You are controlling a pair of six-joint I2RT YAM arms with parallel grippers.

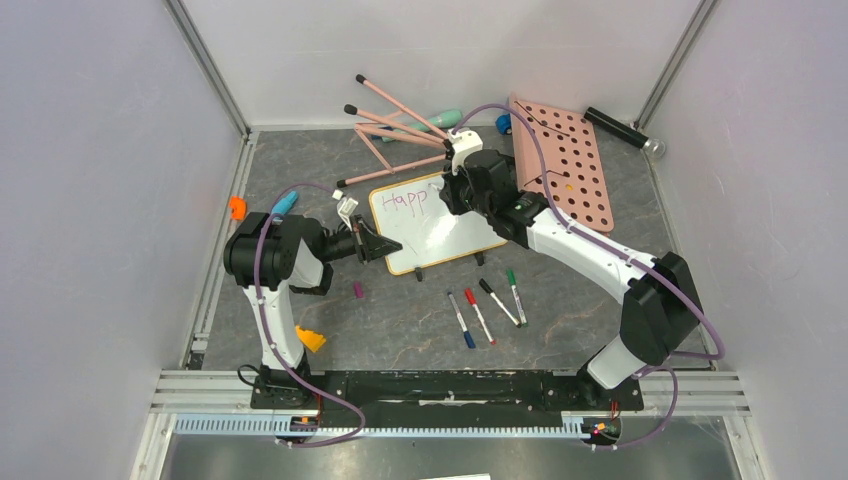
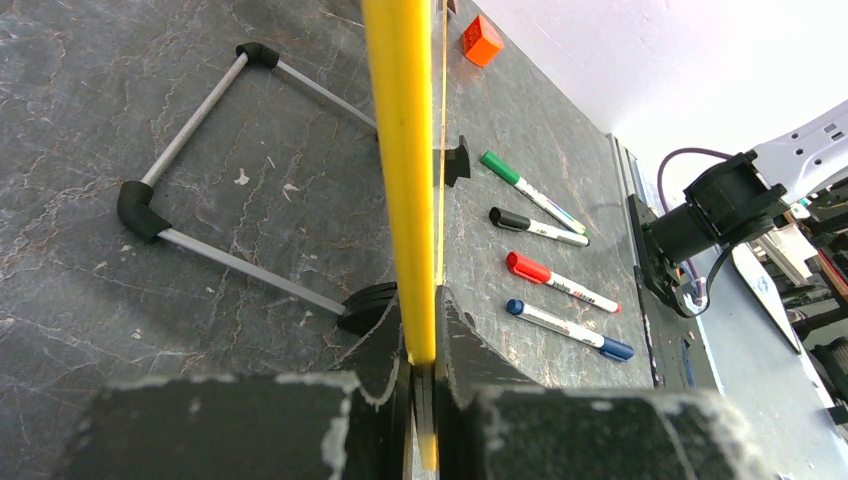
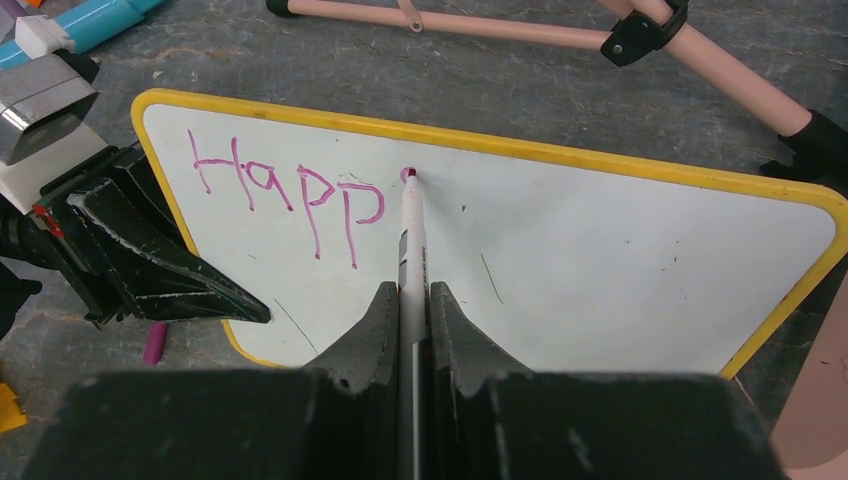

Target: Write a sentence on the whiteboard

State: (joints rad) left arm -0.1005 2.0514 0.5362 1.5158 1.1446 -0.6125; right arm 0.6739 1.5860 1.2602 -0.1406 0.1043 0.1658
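The whiteboard (image 1: 445,230) lies tilted on the grey table, its white face (image 3: 600,260) edged by a yellow rim (image 2: 405,150). Of the sentence (image 3: 290,195), the pink letters "Happ" stand at the board's upper left (image 1: 405,198). My right gripper (image 3: 408,290) is shut on a white marker (image 3: 411,240). The marker's pink tip touches the board just right of the last letter. My left gripper (image 2: 420,320) is shut on the board's rim at its near left corner (image 1: 385,250). In the right wrist view its black fingers (image 3: 160,270) show there.
Several capped markers lie in front of the board: blue (image 1: 461,320), red (image 1: 479,316), black (image 1: 498,302), green (image 1: 515,297). A pink board with holes (image 1: 565,165) sits at the back right. Behind the whiteboard lies a pink tube frame (image 1: 400,135). A small purple cap (image 1: 358,290) lies near the left arm.
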